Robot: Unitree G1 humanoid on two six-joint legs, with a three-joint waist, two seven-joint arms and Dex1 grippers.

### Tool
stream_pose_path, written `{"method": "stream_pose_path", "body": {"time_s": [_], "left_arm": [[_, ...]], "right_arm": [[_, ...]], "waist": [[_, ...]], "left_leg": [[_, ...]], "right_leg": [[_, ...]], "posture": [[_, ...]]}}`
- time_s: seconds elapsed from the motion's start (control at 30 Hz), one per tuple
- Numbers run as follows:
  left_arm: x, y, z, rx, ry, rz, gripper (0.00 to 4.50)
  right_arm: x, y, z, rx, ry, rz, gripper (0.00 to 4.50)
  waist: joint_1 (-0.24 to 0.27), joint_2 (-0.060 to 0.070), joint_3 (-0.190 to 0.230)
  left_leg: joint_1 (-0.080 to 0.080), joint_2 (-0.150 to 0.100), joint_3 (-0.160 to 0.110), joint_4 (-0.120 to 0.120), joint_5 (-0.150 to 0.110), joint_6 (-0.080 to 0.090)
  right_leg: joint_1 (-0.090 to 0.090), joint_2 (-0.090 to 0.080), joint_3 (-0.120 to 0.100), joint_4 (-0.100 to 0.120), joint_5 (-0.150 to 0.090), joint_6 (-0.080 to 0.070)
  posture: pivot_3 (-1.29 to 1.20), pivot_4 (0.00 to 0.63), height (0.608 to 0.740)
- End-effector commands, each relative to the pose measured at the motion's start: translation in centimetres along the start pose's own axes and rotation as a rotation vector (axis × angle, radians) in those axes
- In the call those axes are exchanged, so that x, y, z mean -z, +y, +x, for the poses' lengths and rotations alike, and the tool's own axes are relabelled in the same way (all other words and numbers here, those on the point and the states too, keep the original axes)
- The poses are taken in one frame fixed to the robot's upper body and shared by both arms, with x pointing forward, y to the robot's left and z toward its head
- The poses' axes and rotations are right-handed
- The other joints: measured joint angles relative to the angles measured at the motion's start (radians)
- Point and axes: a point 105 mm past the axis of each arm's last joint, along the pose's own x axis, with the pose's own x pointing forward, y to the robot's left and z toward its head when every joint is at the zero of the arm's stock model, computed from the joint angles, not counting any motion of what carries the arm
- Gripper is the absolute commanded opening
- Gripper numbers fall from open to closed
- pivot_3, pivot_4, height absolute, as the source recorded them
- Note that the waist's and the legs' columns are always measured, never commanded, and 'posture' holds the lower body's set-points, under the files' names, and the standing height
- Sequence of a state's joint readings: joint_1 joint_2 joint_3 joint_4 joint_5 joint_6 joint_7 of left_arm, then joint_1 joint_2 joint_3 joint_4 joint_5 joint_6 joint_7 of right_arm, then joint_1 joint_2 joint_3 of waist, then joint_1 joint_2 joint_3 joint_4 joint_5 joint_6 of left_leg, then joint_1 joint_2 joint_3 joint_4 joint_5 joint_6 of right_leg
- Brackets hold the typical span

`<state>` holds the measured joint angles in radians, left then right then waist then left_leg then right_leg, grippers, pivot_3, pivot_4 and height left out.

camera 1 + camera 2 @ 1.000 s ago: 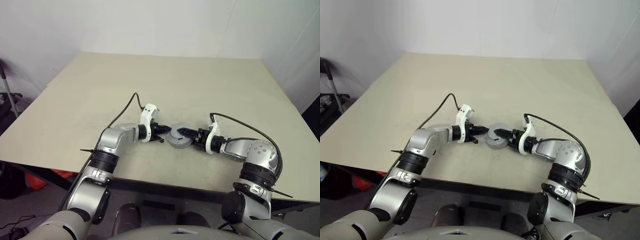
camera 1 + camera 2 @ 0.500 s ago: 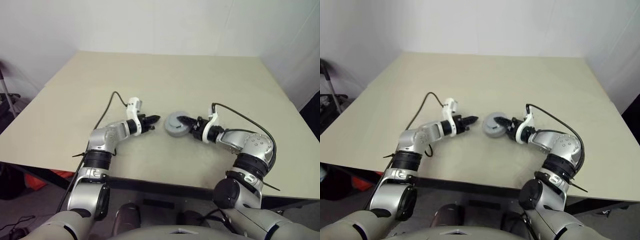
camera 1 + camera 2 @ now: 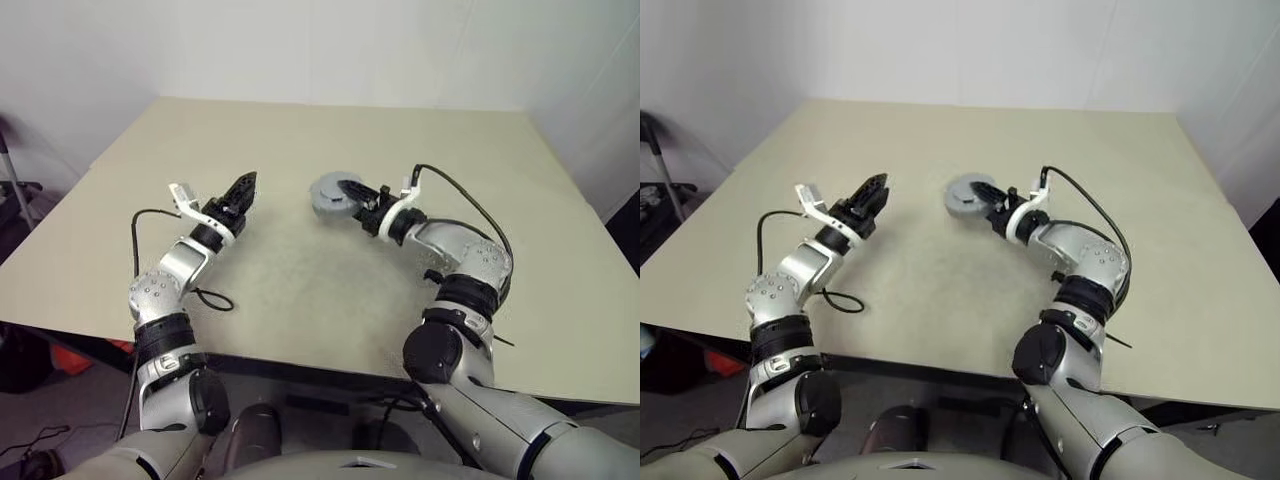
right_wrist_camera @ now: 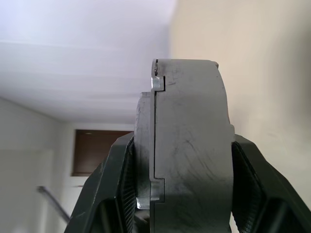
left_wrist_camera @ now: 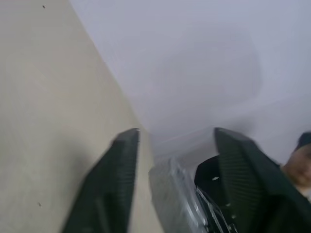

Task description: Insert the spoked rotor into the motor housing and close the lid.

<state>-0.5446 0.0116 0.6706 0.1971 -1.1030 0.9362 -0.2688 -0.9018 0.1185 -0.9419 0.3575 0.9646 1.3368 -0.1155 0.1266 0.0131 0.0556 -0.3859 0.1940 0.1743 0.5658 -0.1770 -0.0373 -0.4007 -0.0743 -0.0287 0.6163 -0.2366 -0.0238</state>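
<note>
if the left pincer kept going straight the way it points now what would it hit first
Probably nothing nearby. The left pincer, open and empty, points forward and slightly right, up off the table. The closed motor housing in the right pincer seems off that line, though depth is unclear.

The motor housing point(image 3: 328, 196), a round grey metal drum with the lid point(image 4: 144, 145) seated on it, hangs edge-on above the counter point(image 3: 300, 280), clamped in the right gripper point(image 3: 350, 192).
</note>
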Motion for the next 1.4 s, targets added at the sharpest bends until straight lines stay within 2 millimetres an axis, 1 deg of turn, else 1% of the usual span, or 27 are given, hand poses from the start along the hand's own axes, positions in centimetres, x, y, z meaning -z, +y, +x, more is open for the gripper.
{"method": "stream_pose_path", "body": {"time_s": [0.03, 0.07, 0.2, 0.27, 0.33, 0.43, 0.6, 0.73, 0.83, 0.93, 0.97, 1.1, 1.2, 1.27, 1.3, 1.4], "left_arm": [[1.4, -2.3, -0.4, 0.122, 0.055, -0.118, 3.68], [2.1, -2.5, -0.6, 0.135, 0.083, -0.146, 3.99], [3.7, -3.0, -0.8, 0.166, 0.137, -0.209, 3.99], [4.0, -3.6, -0.5, 0.198, 0.139, -0.233, 3.99], [4.0, -4.4, -0.2, 0.226, 0.131, -0.247, 3.99], [4.0, -4.6, 0.4, 0.228, 0.128, -0.257, 3.99], [4.6, -4.7, 1.9, 0.220, 0.144, -0.256, 3.99], [4.8, -4.4, 2.4, 0.206, 0.153, -0.238, 3.99], [4.5, -4.0, 2.5, 0.183, 0.131, -0.219, 3.40], [4.5, -3.8, 2.4, 0.179, 0.131, -0.210, 2.36], [4.5, -3.8, 2.4, 0.179, 0.130, -0.210, 2.22], [4.5, -3.7, 2.4, 0.174, 0.127, -0.214, 2.22], [4.8, -3.2, 2.6, 0.149, 0.145, -0.222, 2.22], [4.8, -3.0, 2.7, 0.140, 0.148, -0.220, 2.22], [4.8, -3.0, 2.7, 0.137, 0.148, -0.217, 2.22], [4.7, -2.8, 2.7, 0.128, 0.148, -0.210, 2.22]], "right_arm": [[2.5, 5.3, 2.7, -0.194, 0.085, 0.023, 2.08], [3.0, 5.7, 2.9, -0.204, 0.108, 0.018, 2.08], [4.7, 6.8, 3.3, -0.238, 0.189, 0.005, 2.08], [5.9, 6.7, 3.6, -0.230, 0.240, -0.009, 2.08], [6.6, 6.3, 3.6, -0.215, 0.272, -0.018, 2.08], [6.9, 6.0, 3.6, -0.205, 0.287, -0.025, 2.08], [7.6, 5.7, 3.5, -0.196, 0.310, -0.042, 2.08], [7.5, 5.6, 3.5, -0.189, 0.299, -0.047, 2.08], [7.3, 5.4, 3.4, -0.181, 0.282, -0.046, 2.08], [7.2, 5.2, 3.4, -0.171, 0.272, -0.043, 2.08], [7.1, 5.2, 3.4, -0.169, 0.270, -0.042, 2.08], [7.0, 5.1, 3.5, -0.159, 0.258, -0.041, 2.08], [6.6, 5.1, 3.6, -0.156, 0.235, -0.070, 2.08], [6.3, 5.3, 3.6, -0.166, 0.217, -0.091, 2.80], [6.2, 5.3, 3.6, -0.161, 0.208, -0.101, 3.02], [5.4, 4.8, 3.9, -0.102, 0.144, -0.165, 4.09]], "waist": [[0.000, 0.000, 0.000], [0.001, -0.001, 0.000], [0.001, -0.002, 0.001], [0.000, -0.002, 0.001], [0.000, -0.002, 0.001], [0.000, -0.002, 0.001], [0.002, -0.002, 0.001], [0.001, -0.003, 0.001], [0.001, -0.003, 0.001], [0.001, -0.003, 0.001], [0.001, -0.003, 0.001], [0.001, -0.003, 0.001], [0.001, -0.003, 0.001], [0.001, -0.004, 0.001], [0.001, -0.004, 0.001], [0.001, -0.004, 0.001]], "left_leg": [[0.000, 0.000, 0.000, 0.001, 0.000, 0.000], [0.000, 0.000, 0.000, 0.001, 0.000, 0.000], [0.000, 0.000, 0.000, 0.003, 0.000, 0.000], [0.000, 0.000, 0.000, 0.005, 0.000, 0.000], [0.000, 0.000, -0.001, 0.005, 0.000, 0.000], [0.000, 0.000, -0.001, 0.006, 0.001, -0.001], [0.000, 0.000, -0.001, 0.008, 0.001, -0.002], [-0.001, -0.001, -0.001, 0.010, 0.001, -0.002], [0.000, -0.001, -0.001, 0.010, 0.001, -0.002], [0.000, 0.000, -0.001, 0.010, 0.001, -0.002], [-0.001, -0.001, -0.001, 0.011, 0.001, -0.002], [0.000, -0.001, -0.001, 0.011, 0.001, -0.002], [0.000, 0.000, -0.002, 0.011, 0.001, -0.002], [0.000, -0.001, -0.002, 0.012, 0.001, -0.002], [0.000, 0.000, -0.002, 0.012, 0.001, -0.002], [-0.001, -0.001, -0.002, 0.012, 0.001, -0.002]], "right_leg": [[0.000, 0.000, 0.000, 0.000, 0.000, 0.000], [0.000, 0.000, 0.000, 0.000, 0.000, 0.000], [0.001, 0.000, 0.000, 0.001, 0.001, 0.002], [0.001, 0.000, 0.001, 0.002, 0.001, 0.003], [0.001, 0.000, 0.001, 0.002, 0.002, 0.003], [0.002, 0.000, 0.001, 0.002, 0.002, 0.004], [0.003, 0.000, 0.001, 0.002, 0.003, 0.005], [0.004, 0.000, 0.002, 0.002, 0.004, 0.007], [0.004, 0.000, 0.002, 0.003, 0.004, 0.007], [0.004, 0.000, 0.002, 0.003, 0.004, 0.007], [0.004, 0.000, 0.002, 0.004, 0.004, 0.007], [0.004, 0.000, 0.002, 0.004, 0.004, 0.007], [0.004, 0.000, 0.002, 0.004, 0.004, 0.007], [0.004, 0.000, 0.002, 0.005, 0.004, 0.007], [0.004, 0.000, 0.002, 0.005, 0.004, 0.007], [0.004, 0.000, 0.002, 0.005, 0.004, 0.007]], "posture": [[0.00, 0.000, 0.740], [0.00, 0.000, 0.740], [0.00, 0.000, 0.740], [0.00, 0.000, 0.740], [0.00, 0.000, 0.740], [0.00, 0.000, 0.740], [0.00, 0.000, 0.740], [0.00, 0.000, 0.740], [0.00, 0.000, 0.740], [0.00, 0.000, 0.740], [0.00, 0.000, 0.740], [0.00, 0.000, 0.740], [0.00, 0.000, 0.740], [0.00, 0.000, 0.740], [0.00, 0.000, 0.740], [0.00, 0.000, 0.740]]}}
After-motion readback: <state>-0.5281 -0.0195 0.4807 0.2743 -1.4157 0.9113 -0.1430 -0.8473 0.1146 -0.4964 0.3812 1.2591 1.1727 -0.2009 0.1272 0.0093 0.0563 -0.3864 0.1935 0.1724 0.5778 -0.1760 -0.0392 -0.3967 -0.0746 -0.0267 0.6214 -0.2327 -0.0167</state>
